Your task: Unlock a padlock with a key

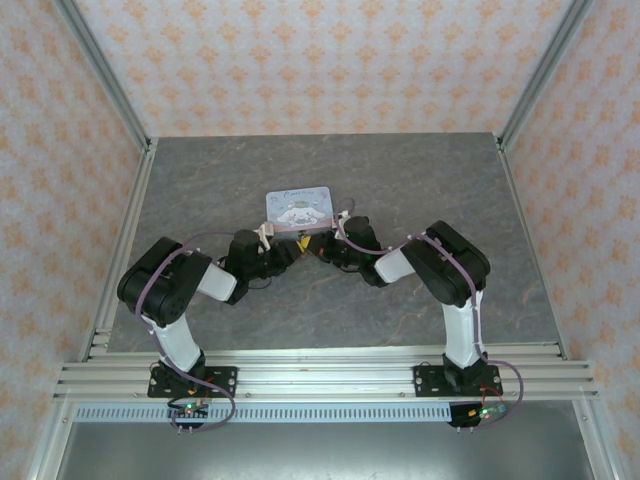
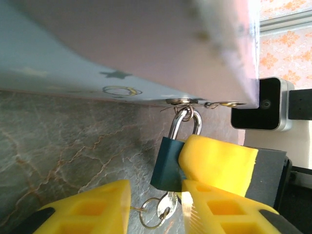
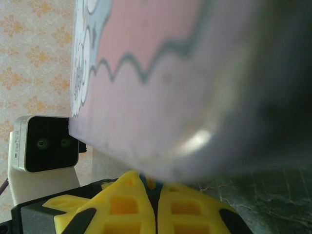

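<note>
**Yellow fingers (image 2: 83,212) and a tiny padlock (image 2: 168,163)**

Partly open, the left gripper (image 2: 155,190) has the key (image 2: 168,207) and its ring (image 2: 148,217) in the gap — not squeezed. Right above the key, the blue padlock hangs by its silver loop from the clasp of the pale tin (image 2: 122,44), over the gray table (image 2: 58,146). Shut tight, the right gripper (image 3: 156,181) pinches the padlock's side — its yellow tips touch the blue part.

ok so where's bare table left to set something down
Bare table runs from the tin to the far edge, and wide on both its sides. Crowded at the tin's near edge, where left hand, right hand and padlock meet.
</note>
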Robot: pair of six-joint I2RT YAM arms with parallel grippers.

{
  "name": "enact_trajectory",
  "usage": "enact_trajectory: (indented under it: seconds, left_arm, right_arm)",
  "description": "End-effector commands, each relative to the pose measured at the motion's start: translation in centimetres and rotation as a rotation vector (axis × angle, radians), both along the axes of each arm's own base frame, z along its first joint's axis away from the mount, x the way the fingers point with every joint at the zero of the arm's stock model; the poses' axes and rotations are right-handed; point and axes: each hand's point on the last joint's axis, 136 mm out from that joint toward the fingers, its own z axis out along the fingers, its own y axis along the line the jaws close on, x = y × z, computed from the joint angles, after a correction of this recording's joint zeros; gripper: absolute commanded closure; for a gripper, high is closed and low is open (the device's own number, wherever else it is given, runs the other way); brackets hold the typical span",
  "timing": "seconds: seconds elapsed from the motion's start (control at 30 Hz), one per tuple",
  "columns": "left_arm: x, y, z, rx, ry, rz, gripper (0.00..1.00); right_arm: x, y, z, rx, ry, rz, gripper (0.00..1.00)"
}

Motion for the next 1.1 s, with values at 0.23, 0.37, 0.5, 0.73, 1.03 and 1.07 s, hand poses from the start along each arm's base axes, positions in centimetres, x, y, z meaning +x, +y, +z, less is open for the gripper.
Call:
enact_trajectory:
  seconds: [0.23,0.37,0.5,0.73,1.03,1.07]
  left_arm:
    - [-0.3,-1.2,0.7,-0.02,-0.036,-0.03,0.69]
    - [-0.8,-1.0,0.3,-0.009,-0.028,-0.029,0.69]
    - [-1.2,-0.7,-0.1,-0.001,-0.017,-0.019,0.69]
    - [-0.9,-0.9,-0.3,0.002,-0.018,-0.023,0.71]
    - [-0.1,-1.3,-0.1,-0.003,-0.026,-0.021,0.71]
    - [0.1,-1.3,0.0,-0.006,-0.029,-0.019,0.71]
  right_arm:
    - [-0.1,-0.2,-0.4,0.02,0.003,0.006,1.0]
    - [-0.1,-0.2,-0.4,0.021,0.003,0.004,1.0]
    - [-0.1,-0.3,-0.5,0.022,0.004,0.0,1.0]
    - [0.0,-0.2,-0.4,0.028,0.004,0.006,1.0]
    - [-0.2,-0.2,-0.4,0.031,0.007,0.014,1.0]
    - [-0.3,-0.1,-0.4,0.032,0.007,0.016,1.0]
